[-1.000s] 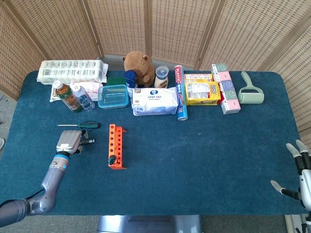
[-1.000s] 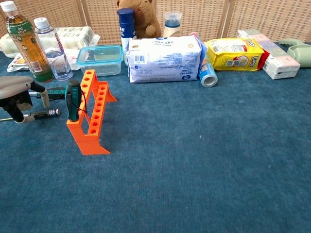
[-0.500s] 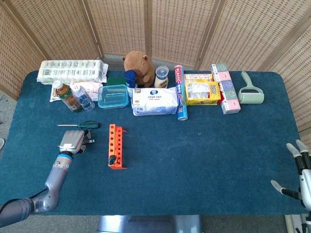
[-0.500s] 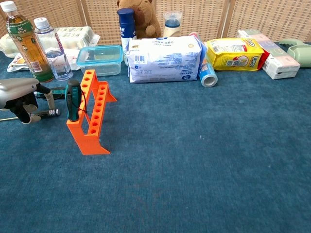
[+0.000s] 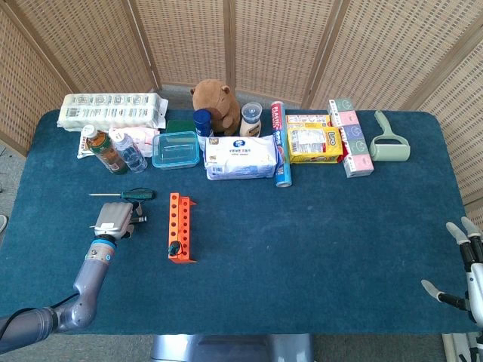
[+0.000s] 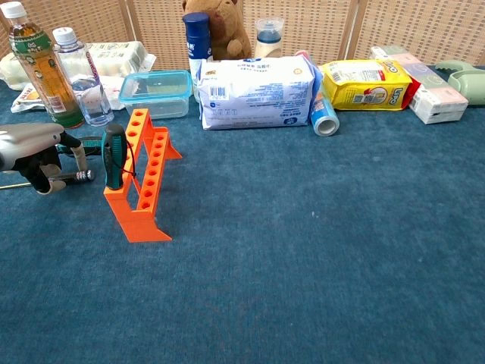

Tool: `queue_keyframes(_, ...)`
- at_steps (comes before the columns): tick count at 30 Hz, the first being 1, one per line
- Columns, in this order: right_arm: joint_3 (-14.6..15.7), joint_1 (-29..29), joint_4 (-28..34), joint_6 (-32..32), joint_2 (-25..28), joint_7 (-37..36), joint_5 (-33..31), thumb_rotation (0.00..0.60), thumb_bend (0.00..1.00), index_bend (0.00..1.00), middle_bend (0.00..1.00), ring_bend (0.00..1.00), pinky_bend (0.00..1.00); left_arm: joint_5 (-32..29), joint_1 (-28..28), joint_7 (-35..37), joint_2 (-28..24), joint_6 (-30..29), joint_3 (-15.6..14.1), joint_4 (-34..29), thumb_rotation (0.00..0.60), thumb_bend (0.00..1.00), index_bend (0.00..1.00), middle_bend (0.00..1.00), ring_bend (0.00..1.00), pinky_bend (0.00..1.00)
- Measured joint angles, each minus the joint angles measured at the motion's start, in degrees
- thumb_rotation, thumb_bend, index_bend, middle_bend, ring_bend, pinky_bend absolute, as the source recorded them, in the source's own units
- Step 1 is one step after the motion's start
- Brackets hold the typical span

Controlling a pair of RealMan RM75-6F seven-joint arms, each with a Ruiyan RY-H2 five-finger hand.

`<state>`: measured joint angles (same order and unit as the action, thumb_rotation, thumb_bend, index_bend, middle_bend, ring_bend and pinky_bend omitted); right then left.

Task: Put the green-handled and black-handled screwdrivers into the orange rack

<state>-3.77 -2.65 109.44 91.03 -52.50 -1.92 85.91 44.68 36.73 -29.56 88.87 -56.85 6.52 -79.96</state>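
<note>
My left hand shows a pale grey boxy back with dark fingers, joined by a blue wrist ring to a glossy silver-grey rounded arm. My right hand has slim black fingers with pale grey tips.

"PLASTIC" (white lettering) on the blue tube.

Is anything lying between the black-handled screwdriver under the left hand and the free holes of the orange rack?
Nothing visible does. The black-handled screwdriver lies under the left hand, with only bare cloth between it and the orange rack. One screwdriver already stands in the rack's near end; the other holes look free.
</note>
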Motion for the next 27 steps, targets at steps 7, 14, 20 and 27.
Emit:
queue_keyframes(7, 0.0, 0.0, 0.0, 0.1, 0.1, -0.3, 0.2, 0.6, 0.0, 0.1, 0.0, 0.03, 0.0, -0.4, 0.1, -0.7, 0.4, -0.2, 0.0, 0.0, 0.6, 0.39, 0.4, 0.96, 0.89, 0.9)
queue_keyframes(14, 0.0, 0.0, 0.0, 0.1, 0.1, -0.3, 0.2, 0.6, 0.0, 0.1, 0.0, 0.03, 0.0, -1.1, 0.3, -2.4, 1.6, -1.2, 0.1, 0.5, 0.6, 0.39, 0.4, 0.96, 0.89, 0.9)
queue_keyframes(20, 0.0, 0.1, 0.0, 0.0, 0.1, -0.4, 0.2, 0.6, 0.0, 0.1, 0.0, 0.03, 0.0, -1.9, 0.4, -3.5, 2.1, -2.0, 0.4, 0.5, 0.6, 0.43, 0.45, 0.96, 0.89, 0.9)
queue_keyframes(27, 0.0, 0.2, 0.0, 0.0, 0.0, -0.3, 0.3, 0.6, 0.0, 0.1, 0.0, 0.03, 0.0, -2.2, 0.2, -4.0, 2.2, -2.7, 0.6, -0.1, 0.6, 0.48, 0.47, 0.96, 0.89, 0.9)
